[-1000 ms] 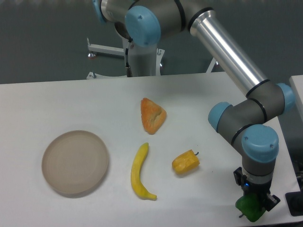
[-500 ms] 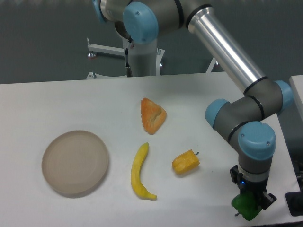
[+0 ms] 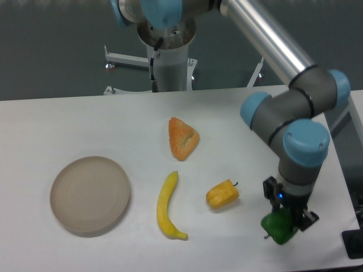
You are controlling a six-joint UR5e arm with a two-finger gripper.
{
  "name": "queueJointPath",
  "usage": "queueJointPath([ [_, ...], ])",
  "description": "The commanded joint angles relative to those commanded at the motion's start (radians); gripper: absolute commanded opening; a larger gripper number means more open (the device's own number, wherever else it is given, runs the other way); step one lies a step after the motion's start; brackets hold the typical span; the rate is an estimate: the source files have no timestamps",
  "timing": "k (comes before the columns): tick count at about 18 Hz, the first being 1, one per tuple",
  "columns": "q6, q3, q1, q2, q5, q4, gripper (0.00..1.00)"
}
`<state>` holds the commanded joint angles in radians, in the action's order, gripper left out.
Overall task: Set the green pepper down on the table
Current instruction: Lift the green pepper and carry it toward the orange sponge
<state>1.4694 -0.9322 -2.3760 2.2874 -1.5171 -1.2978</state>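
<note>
Change: end effector [image 3: 285, 222], pinching the green pepper [image 3: 277, 228], has carried it left, nearer the yellow pepper [image 3: 222, 194].
Meaning: pepper still well above the tabletop [image 3: 113, 124]; release remains.

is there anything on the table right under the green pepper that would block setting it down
Nothing visible does. The end effector holds the glossy dark-green bell pepper over bare white tabletop; the small yellow-orange pepper lies off to its side.

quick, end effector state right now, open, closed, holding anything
End effector: closed on the green pepper.
</note>
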Motion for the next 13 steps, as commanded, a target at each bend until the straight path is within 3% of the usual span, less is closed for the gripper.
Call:
queueJointPath([
  [4, 0.188, -0.146, -0.066, -0.106, 0.002, -0.006, 0.34],
  [11, 0.377, -0.374, -0.144, -0.233, -0.002, 0.012, 0.34],
  [13, 0.4, -0.463, -0.163, -0.269, 0.0, 0.066, 0.34],
])
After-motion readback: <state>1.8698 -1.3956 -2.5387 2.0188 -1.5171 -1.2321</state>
